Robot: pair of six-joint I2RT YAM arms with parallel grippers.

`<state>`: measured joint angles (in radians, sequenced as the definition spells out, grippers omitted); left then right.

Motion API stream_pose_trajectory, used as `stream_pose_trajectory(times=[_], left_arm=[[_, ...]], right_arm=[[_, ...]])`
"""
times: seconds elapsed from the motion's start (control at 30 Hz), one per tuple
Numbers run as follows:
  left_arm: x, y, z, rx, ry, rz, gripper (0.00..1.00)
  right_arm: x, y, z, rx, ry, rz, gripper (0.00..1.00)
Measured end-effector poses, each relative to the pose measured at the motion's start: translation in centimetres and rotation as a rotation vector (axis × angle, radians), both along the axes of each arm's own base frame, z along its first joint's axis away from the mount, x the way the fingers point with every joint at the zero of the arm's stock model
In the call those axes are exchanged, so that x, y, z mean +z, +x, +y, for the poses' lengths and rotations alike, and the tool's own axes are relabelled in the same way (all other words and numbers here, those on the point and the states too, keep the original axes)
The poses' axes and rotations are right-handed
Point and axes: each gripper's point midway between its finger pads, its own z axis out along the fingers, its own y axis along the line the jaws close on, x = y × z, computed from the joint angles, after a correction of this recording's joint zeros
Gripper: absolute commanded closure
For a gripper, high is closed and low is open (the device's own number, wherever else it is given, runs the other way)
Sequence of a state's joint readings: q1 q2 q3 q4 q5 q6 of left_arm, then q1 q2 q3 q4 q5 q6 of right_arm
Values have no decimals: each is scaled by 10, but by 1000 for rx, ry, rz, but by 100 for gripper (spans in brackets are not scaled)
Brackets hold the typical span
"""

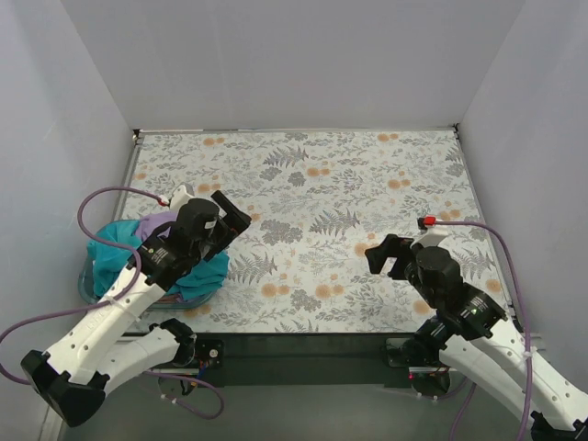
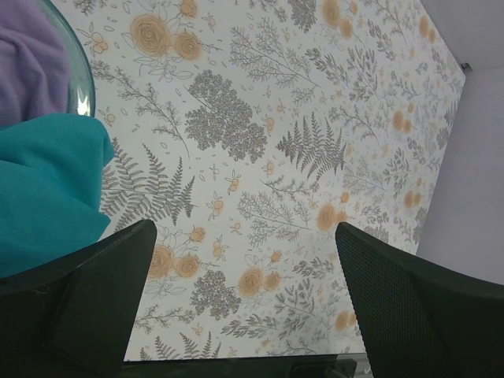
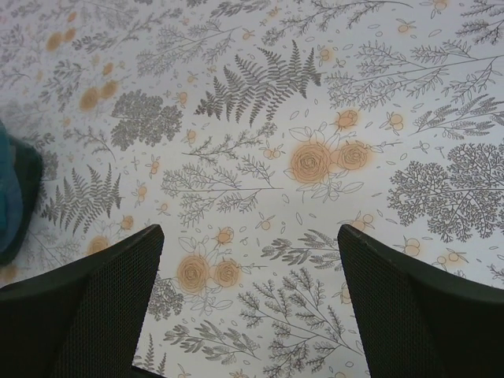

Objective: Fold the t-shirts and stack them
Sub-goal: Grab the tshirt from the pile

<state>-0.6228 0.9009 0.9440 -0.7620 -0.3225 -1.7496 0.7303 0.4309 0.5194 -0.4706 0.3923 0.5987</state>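
A teal-blue t-shirt [image 1: 112, 246] and a lavender purple t-shirt [image 1: 156, 224] lie bunched in a translucent blue basket [image 1: 90, 288] at the table's left edge. In the left wrist view the teal shirt [image 2: 43, 189] hangs over the basket rim [image 2: 81, 87], with the purple one [image 2: 27, 67] behind it. My left gripper [image 1: 234, 220] is open and empty, hovering just right of the basket. My right gripper [image 1: 384, 258] is open and empty above the floral table, front right. The teal shirt also shows at the left edge of the right wrist view [image 3: 9, 189]. A bit of a pinkish-brown shirt shows under the teal one.
The floral-patterned tabletop [image 1: 312, 211] is walled by grey panels on the left, back and right. Purple cables loop from both arms, one [image 1: 96, 197] over the basket side.
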Motion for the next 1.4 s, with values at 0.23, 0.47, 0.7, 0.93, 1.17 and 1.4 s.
stream_pose_trajectory(times=[0.23, 0.47, 0.7, 0.93, 1.17, 1.4], left_arm=[[12, -2, 39, 215, 42, 1, 2], [-3, -13, 86, 391, 256, 144, 2], [-35, -18, 141, 606, 343, 326, 13], [-52, -24, 143, 622, 316, 365, 100], [-6, -2, 131, 587, 221, 250, 100], [135, 68, 70, 314, -41, -152, 100]], right_arm=[[19, 1, -3, -12, 26, -50, 2], [2, 9, -1, -6, -89, 17, 2], [-24, 17, 4, 19, -238, 130, 2], [-29, 17, -2, 9, -281, 140, 2], [-22, 18, -7, -7, -278, 110, 2], [2, 21, -10, -23, -255, 43, 2]])
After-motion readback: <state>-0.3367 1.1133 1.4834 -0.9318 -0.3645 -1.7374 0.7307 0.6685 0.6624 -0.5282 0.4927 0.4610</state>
